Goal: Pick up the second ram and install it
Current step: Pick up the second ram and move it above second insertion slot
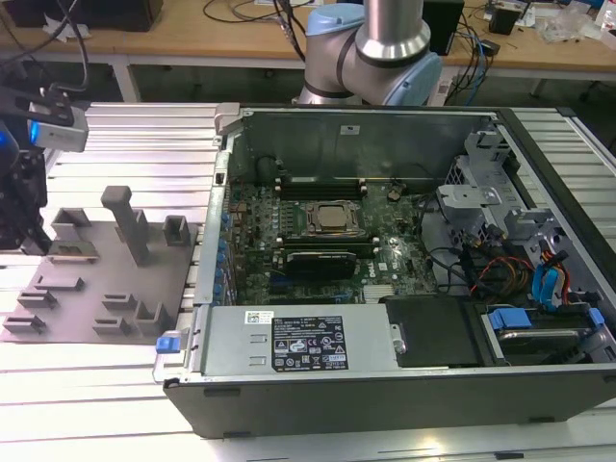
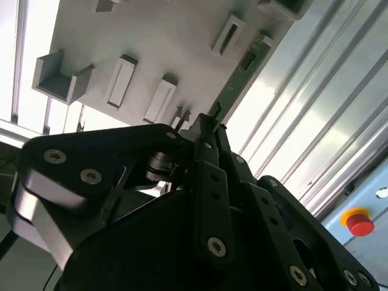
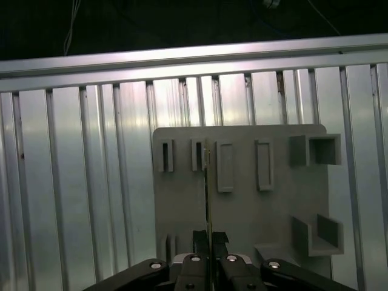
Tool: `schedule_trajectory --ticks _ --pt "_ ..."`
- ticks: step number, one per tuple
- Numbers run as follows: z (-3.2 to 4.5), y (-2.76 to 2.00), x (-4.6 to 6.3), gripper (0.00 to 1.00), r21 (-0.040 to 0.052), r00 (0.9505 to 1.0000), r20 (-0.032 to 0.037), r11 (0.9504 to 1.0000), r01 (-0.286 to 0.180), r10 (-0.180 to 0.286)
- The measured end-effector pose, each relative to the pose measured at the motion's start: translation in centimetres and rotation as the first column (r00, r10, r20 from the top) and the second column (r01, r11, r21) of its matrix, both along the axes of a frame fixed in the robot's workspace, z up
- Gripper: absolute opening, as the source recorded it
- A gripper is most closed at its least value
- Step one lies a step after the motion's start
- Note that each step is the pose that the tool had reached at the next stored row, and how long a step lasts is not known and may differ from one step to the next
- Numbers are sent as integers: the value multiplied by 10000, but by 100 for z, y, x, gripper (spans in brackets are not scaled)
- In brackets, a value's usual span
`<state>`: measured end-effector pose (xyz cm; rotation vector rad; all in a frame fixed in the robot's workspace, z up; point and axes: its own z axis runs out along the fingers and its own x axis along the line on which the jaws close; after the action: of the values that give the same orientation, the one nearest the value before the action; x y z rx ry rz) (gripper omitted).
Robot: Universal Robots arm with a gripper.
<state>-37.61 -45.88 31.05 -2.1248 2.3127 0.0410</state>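
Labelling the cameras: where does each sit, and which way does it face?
Exterior view: off the arm, looking down on case and plate; arm shows.
First wrist view: at the wrist, facing the plate; gripper shows.
Second wrist view: at the wrist, looking along the gripper to the plate.
Both wrist views share the gripped ram.

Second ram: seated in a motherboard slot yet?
No: in the second wrist view the green second ram is clamped in the gripper, over the grey fixture plate.

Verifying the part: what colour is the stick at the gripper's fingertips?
The second ram is green, clearest in the second wrist view.
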Motion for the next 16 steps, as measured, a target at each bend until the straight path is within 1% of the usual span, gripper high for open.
schedule_trajectory --ticks 2,4,7,9,11,16 --pt "69 0 0 11 0 10000 0 10000 0 0" --pt "106 0 0 11 1 10000 1 10000 0 0" --pt "210 0 0 11 1 10000 0 10000 0 0" --pt "256 0 0 11 0 10000 0 10000 0 0" --pt "333 0 0 11 1 10000 0 10000 0 0" --pt "477 0 0 11 1 10000 0 10000 0 0"
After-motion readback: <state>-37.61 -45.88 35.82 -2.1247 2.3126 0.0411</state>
